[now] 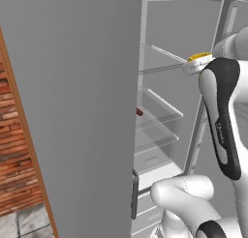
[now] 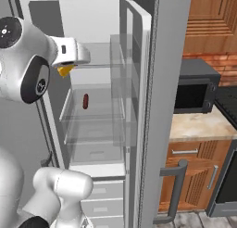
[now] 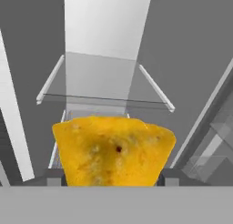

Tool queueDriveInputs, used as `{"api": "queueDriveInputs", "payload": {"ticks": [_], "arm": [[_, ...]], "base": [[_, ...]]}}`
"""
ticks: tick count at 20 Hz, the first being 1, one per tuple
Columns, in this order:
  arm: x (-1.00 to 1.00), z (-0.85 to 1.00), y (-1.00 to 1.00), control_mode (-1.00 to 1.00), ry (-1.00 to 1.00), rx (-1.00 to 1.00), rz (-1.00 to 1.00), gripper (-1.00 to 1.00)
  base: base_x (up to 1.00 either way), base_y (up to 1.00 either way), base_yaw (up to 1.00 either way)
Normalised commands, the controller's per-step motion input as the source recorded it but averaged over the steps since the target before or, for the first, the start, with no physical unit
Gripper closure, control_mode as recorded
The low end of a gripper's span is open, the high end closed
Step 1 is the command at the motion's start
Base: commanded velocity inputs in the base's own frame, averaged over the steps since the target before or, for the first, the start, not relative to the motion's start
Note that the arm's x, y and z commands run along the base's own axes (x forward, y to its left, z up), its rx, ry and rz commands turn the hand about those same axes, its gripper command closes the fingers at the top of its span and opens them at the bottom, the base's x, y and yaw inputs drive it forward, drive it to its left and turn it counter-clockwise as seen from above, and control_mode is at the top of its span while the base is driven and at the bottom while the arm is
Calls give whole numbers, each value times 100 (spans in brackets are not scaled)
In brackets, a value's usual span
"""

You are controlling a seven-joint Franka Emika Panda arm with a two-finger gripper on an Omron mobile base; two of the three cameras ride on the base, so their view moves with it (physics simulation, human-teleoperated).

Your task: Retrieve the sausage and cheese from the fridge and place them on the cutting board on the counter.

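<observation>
Holding the cheese [image 3: 113, 151], the gripper [image 3: 111, 177] sat in front of the open fridge [image 2: 159, 46]. In the hand view its two dark fingertips [image 3: 52, 176] stood on either side of the yellow-orange wedge, pressed against it, so the pincer was closed on the cheese. The wedge looked big there and had small pale spots and one dark dot. Behind it was a clear shelf [image 3: 104, 89] and the white back wall of the fridge.

In the right base view the cheese [image 2: 65, 70] peeked out as a small yellow bit under the white hand, up near a high shelf. In the left base view it [image 1: 199, 55] showed as a thin yellow strip at the end of the arm.

The sausage [image 2: 85, 101] lay on a lower clear shelf, well below the cheese. It was thin and dark red, and nothing touched it. In the left base view just its end [image 1: 139, 111] poked out past the grey door.

To the right of the fridge was the beige counter [image 2: 196, 125] with a dark microwave [image 2: 195, 85] on it, over brown cabinets [image 2: 203, 174].
</observation>
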Motion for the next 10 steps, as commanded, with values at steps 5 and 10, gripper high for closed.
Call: {"api": "queueDriveInputs", "payload": {"ticks": [5,10], "arm": [[-100,-8,0,-100,8,-14,0,100],[-87,-12,0,-100,8,-1,0,100]], "base": [[0,0,0],[0,0,0]]}}
